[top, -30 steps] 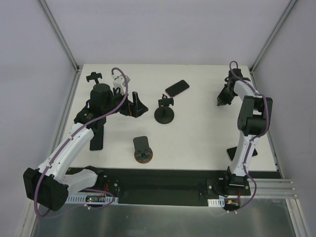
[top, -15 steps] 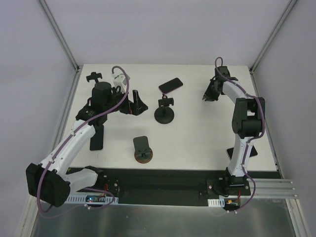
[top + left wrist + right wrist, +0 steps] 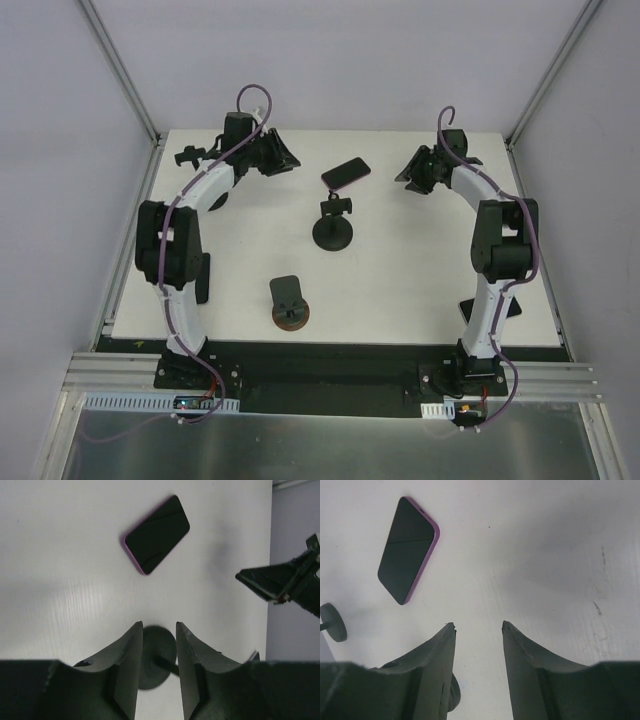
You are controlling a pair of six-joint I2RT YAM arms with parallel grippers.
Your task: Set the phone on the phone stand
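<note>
Left gripper (image 3: 283, 158) (image 3: 157, 627): fingers apart, holding nothing, by far left corner of counter (image 3: 420, 280). Right gripper (image 3: 408, 172) (image 3: 477, 625): fingers apart, holding nothing, by far right corner. Phone (image 3: 346, 173) (image 3: 156, 534) (image 3: 408, 550): flat, screen up, near far edge, between grippers. Phone stand (image 3: 333, 222): upright, mid-counter, just beside phone, not touching.

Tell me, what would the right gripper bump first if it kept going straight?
Probably the bare table: the right gripper aims just beside the phone, though depth is hard to judge.
</note>
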